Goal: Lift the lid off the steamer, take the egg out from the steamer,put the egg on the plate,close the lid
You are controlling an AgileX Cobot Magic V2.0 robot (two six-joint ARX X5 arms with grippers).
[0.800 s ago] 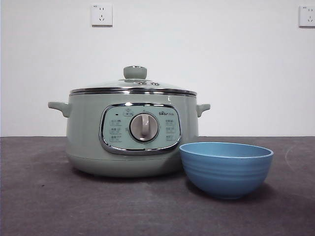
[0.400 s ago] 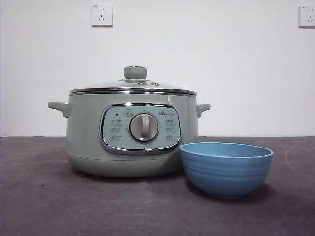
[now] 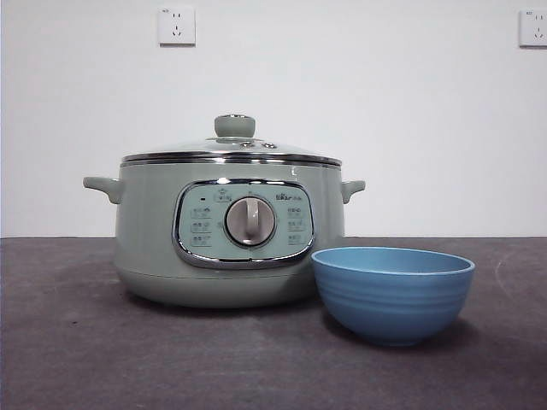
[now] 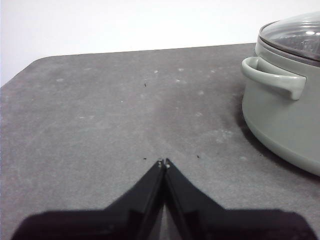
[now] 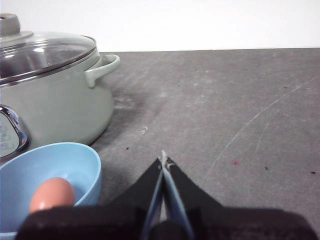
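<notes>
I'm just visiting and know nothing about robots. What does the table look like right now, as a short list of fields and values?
steamer: on the table, dial facing the front camera
lid: closed on the steamer
plate: a blue bowl standing beside the steamer
egg: lying inside the plate
left gripper: shut, empty, over bare table beside the steamer
right gripper: shut, empty, near the plate
table: dark grey, scuffed
</notes>
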